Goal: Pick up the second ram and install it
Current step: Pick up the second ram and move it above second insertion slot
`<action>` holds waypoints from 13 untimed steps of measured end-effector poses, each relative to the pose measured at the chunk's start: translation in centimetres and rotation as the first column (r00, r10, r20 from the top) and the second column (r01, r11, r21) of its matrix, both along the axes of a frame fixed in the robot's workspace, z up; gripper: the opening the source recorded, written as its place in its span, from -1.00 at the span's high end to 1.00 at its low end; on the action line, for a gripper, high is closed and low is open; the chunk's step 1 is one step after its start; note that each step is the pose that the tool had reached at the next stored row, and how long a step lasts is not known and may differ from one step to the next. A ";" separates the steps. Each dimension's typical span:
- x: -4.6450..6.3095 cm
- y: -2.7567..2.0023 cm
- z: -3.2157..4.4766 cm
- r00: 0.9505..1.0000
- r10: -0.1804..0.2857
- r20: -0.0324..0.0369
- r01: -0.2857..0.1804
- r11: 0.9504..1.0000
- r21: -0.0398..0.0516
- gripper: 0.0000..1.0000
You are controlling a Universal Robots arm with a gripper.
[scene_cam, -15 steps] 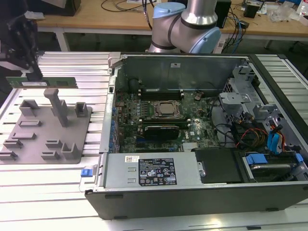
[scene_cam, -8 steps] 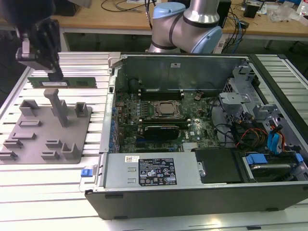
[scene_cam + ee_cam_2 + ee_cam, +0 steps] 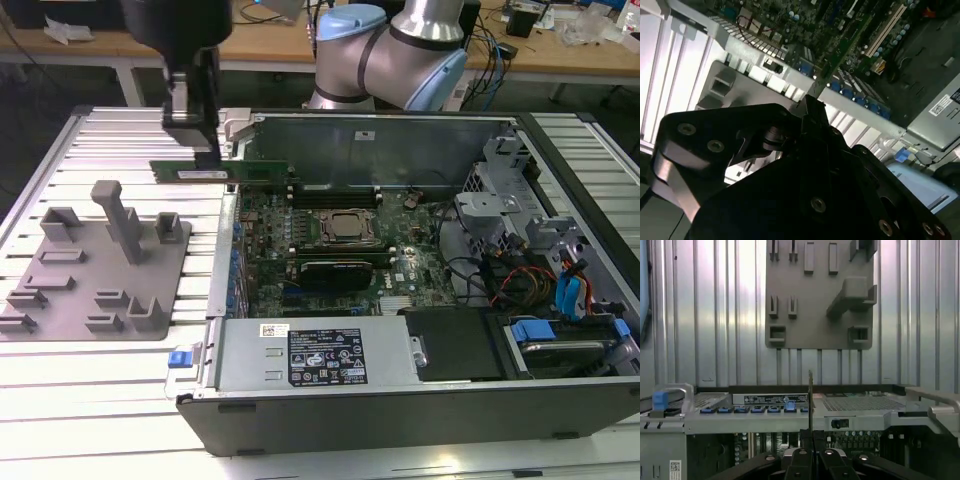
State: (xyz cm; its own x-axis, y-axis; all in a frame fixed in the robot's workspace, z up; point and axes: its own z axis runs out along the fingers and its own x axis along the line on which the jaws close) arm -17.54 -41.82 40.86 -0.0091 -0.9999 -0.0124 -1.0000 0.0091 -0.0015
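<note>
The gripper [image 3: 192, 140] is clamped tight on the second ram [image 3: 222, 172]. It holds the ram in the air over the side wall of the open computer case [image 3: 400, 415], near the case's far corner. The case sits on a ribbed metal table [image 3: 100, 400]. A grey holder plate [image 3: 90, 270] lies beside it. Wooden desks [image 3: 590, 60] stand behind.

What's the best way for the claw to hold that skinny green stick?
Pinch the second ram on its two flat faces, coming from above onto its top long edge, as the claw does. It is thin and stands on edge, leaving the bottom edge free.
</note>
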 end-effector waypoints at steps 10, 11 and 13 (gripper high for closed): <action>8.5 0.00 -0.25 1.000 0.000 0.000 0.000 1.000 0.000 0.82; 8.9 0.00 -0.28 1.000 0.000 0.000 0.000 1.000 0.000 0.82; 10.0 0.00 -0.42 1.000 0.000 0.000 0.000 1.000 0.000 0.82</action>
